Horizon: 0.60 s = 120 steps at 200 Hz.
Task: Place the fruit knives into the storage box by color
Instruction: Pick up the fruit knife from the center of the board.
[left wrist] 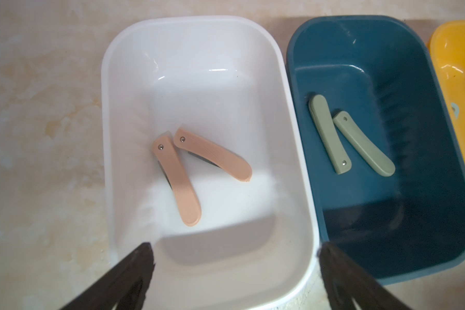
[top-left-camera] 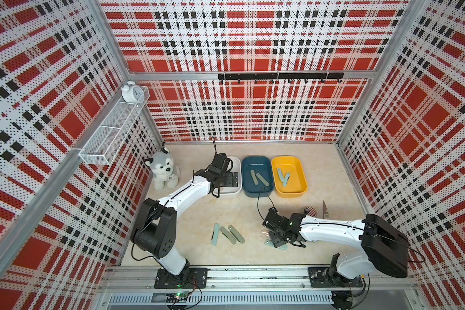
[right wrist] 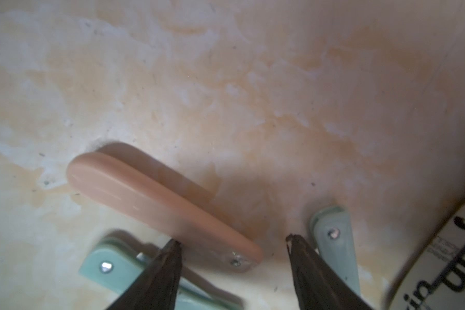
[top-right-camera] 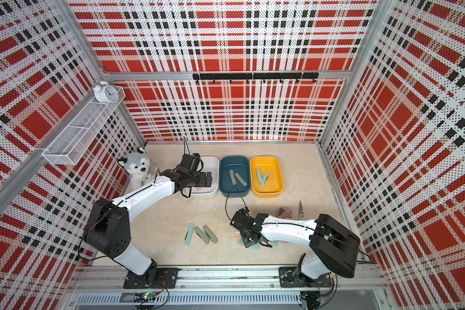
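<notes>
- black lettering on a white strip [right wrist: 440, 268] near the right gripper [right wrist: 233, 240], too cropped to read
- that gripper sits low over the table [right wrist: 253, 80], jaws half apart astride a pink knife [right wrist: 156, 198], teal knives [right wrist: 110, 268] either side
- left gripper [left wrist: 234, 249] wide, empty, over the white box [left wrist: 118, 107] holding two pink knives [left wrist: 188, 188]

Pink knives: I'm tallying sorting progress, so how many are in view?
3. One knife and another lie in the white box. The third knife lies on the table at the right gripper. More may be hidden.
</notes>
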Tool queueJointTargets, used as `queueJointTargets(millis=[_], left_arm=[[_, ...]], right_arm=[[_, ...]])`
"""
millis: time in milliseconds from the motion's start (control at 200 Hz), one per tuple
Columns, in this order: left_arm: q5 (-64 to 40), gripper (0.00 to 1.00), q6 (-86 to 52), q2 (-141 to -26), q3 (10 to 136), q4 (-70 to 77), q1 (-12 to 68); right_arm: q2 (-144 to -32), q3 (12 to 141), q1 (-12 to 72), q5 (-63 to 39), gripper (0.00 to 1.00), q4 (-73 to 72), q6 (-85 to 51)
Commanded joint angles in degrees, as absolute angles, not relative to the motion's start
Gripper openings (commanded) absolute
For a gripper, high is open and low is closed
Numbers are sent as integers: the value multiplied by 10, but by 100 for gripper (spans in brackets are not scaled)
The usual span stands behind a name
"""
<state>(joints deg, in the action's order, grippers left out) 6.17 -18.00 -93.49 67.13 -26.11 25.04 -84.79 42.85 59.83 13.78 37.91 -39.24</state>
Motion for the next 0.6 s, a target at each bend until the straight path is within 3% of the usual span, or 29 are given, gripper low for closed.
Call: queueJointTargets(millis=[0, 225, 596], left_arm=[[60, 98, -179, -916, 664, -252, 246], [65, 98, -178, -904, 652, -252, 243], [67, 98, -177, -883, 634, -253, 242]], right_arm=[[-869, 447, 602, 150, 71, 362, -370], [-909, 472, 594, 133, 73, 326, -344], [-918, 459, 550, 97, 60, 310, -321]])
